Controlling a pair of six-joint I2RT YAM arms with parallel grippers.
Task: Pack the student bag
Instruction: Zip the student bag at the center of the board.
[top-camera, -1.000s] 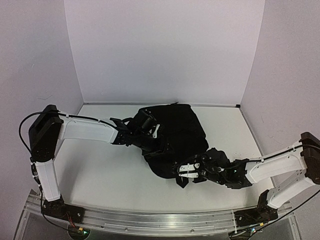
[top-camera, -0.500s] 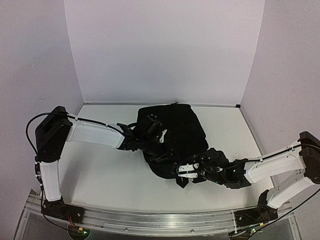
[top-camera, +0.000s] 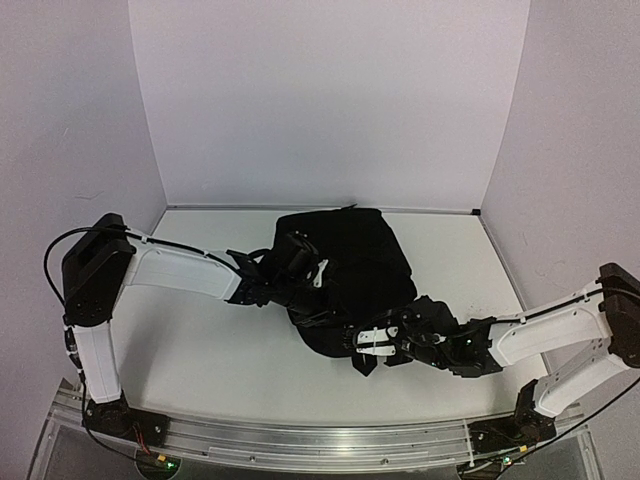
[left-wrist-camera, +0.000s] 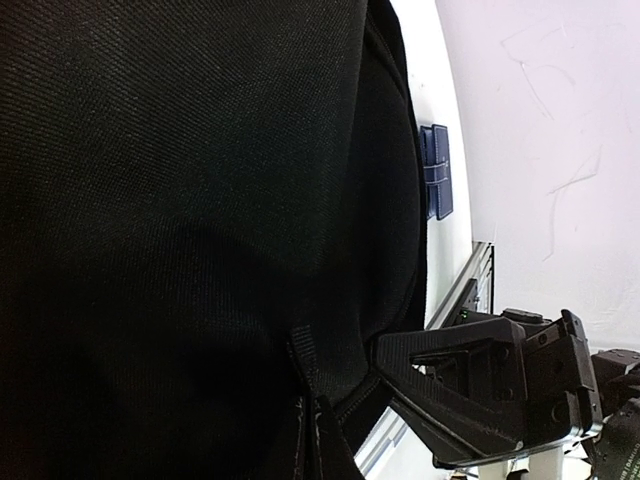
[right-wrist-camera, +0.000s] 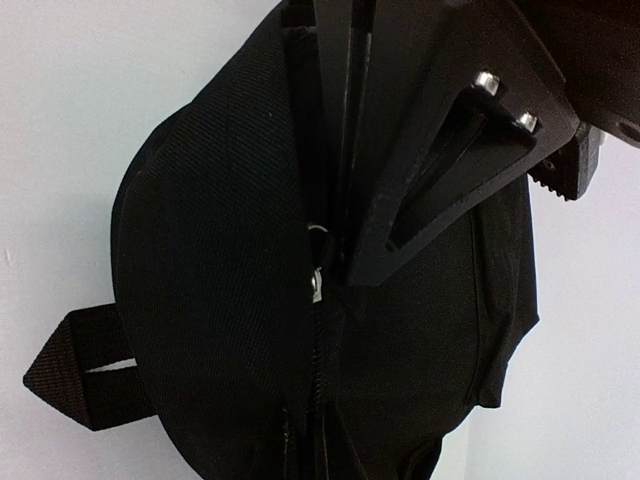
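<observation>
Centrally, student bag (top-camera: 355, 250), right jaws clamped on its zip (right-wrist-camera: 316, 280), left jaws together, perhaps pinching fabric.

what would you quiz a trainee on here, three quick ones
1. True or false: the student bag stands upright.
2. Which thing lies beside the bag in the left wrist view? A dark-blue case; B red cup; C notebook.
3. Fill in: the right gripper has its tips at the bag's ___.
Key: 1 false, it lies flat on the table; 2 A; 3 zip.
</observation>
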